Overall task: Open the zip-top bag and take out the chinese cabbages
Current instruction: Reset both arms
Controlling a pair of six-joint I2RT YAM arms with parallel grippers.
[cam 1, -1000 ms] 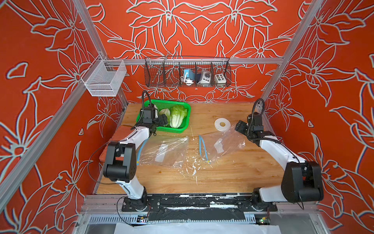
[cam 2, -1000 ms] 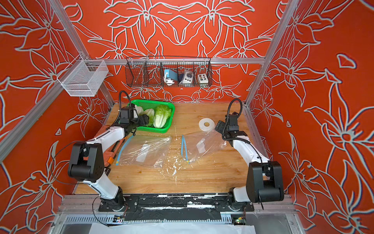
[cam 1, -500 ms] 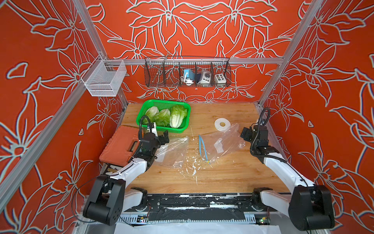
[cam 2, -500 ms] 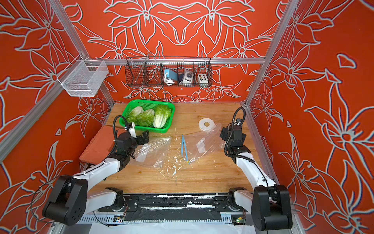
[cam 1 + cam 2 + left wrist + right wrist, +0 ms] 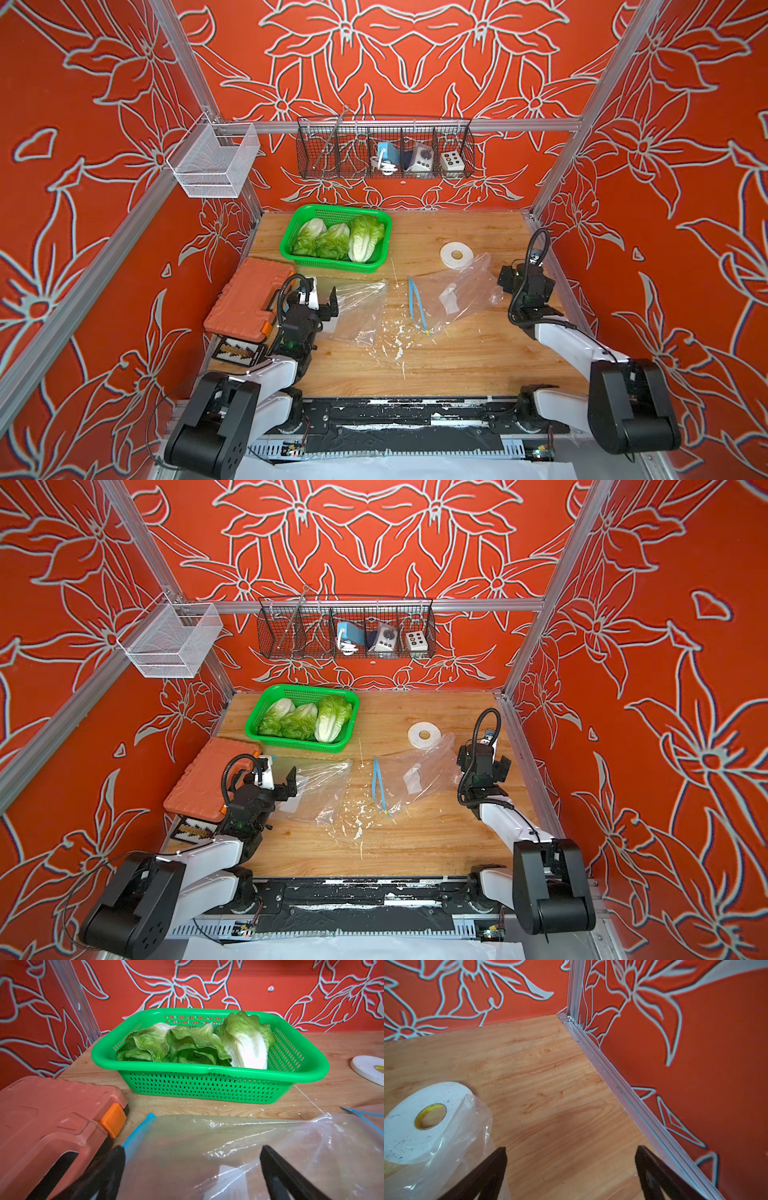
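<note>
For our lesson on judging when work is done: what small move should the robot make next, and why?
Probably just pull back to rest and stop: the three chinese cabbages lie in the green basket, both zip-top bags look flat and empty, and the left pincer and right pincer stand open, holding nothing.

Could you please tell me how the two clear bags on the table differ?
The left bag lies by the orange case; the right bag overlaps the tape roll. The left bag's blue zip faces the case; the right bag's faces the middle of the table. Both are clear and carry a white label.
</note>
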